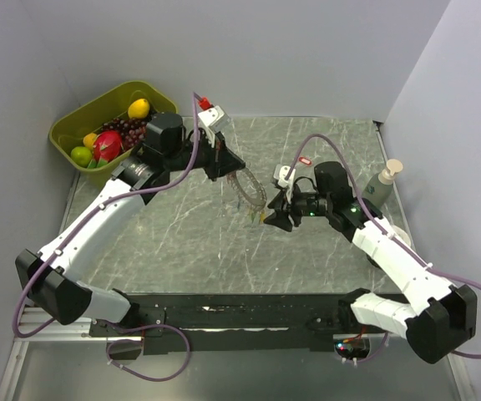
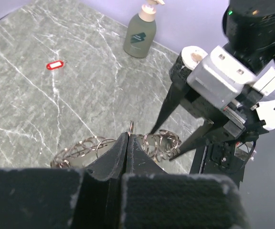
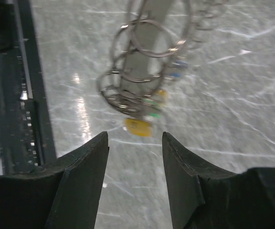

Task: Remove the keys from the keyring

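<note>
So the left pincer [image 2: 128, 139] is pressed together, pinching the big silvery metal keyring [image 2: 160, 142] with its stack of smaller split rings. It holds the whole thing up off the grey marbled desk [image 2: 27, 109]. In the left wrist view one ring pokes up right past the tips. The right pincer [image 3: 134, 137] is spread wide with nothing between the fingers, and the bunch hangs just beyond its tips at frame centre.

Only the right wrist view shows the little plastic keys [image 3: 147, 119] properly. There's a yellow key [image 3: 138, 127] lowest, a green key [image 3: 152, 114] just above it and a blue key [image 3: 175, 74] higher up, all on the rings and a bit blurry. From the top camera they're just a speck of colour under the loop, mid-frame. The left wrist view doesn't show them at all. It does catch a red key tag [image 2: 55, 64] lying loose on the desk at upper left, well apart from the keyring.

Upper left of the top view has an olive-green plastic bin [image 1: 94, 105]. In it are a yellow lemon [image 1: 139, 108], dark grapes [image 1: 128, 129], a red fruit [image 1: 107, 147] and a green lime [image 1: 80, 155]. A grey-green pump bottle [image 2: 140, 33] stands at the top of the left wrist frame. A pale-topped roll [image 2: 192, 56] sits just beside it, partly blocked by the right arm.
</note>
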Controlling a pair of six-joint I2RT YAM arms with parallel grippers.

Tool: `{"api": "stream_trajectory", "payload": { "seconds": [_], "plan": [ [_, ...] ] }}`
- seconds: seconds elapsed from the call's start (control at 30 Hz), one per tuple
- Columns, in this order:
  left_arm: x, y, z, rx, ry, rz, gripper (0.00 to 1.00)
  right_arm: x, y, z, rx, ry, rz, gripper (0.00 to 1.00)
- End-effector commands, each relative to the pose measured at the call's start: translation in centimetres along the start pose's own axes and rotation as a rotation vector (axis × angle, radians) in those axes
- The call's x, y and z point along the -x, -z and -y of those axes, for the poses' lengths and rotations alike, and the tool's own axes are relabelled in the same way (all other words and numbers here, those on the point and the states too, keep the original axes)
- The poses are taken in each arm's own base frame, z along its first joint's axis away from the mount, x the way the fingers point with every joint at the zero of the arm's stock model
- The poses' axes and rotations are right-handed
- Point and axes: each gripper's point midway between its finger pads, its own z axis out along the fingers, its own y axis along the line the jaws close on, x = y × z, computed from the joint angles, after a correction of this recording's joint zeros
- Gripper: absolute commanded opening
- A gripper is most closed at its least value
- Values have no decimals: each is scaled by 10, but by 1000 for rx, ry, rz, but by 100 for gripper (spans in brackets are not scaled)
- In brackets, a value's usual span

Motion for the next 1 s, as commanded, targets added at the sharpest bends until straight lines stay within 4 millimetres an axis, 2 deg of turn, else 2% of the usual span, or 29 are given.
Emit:
{"api": "stream_trajectory", "payload": {
  "seconds": [0.0,0.3,0.5,0.6,0.63,0.73,0.97],
  "plan": [
    [42,17,15,-21,-63,120,1,25,-2,-13,104,8,92,56],
    [44,16,12,-27,-55,123,1,24,-12,3,29,-13,96,53],
    [44,16,9,-19,-50,123,1,22,-23,-4,82,-23,96,51],
    [45,16,8,-18,-50,124,1,17,-31,-6,96,-34,74,42],
    [44,15,8,-18,-50,124,1,16,-32,-6,97,-34,71,30],
    [44,16,7,-15,-51,124,1,14,-31,-5,82,-26,71,10],
    [40,16,4,-12,-41,124,1,16,-20,0,22,22,78,0]
  ]
}}
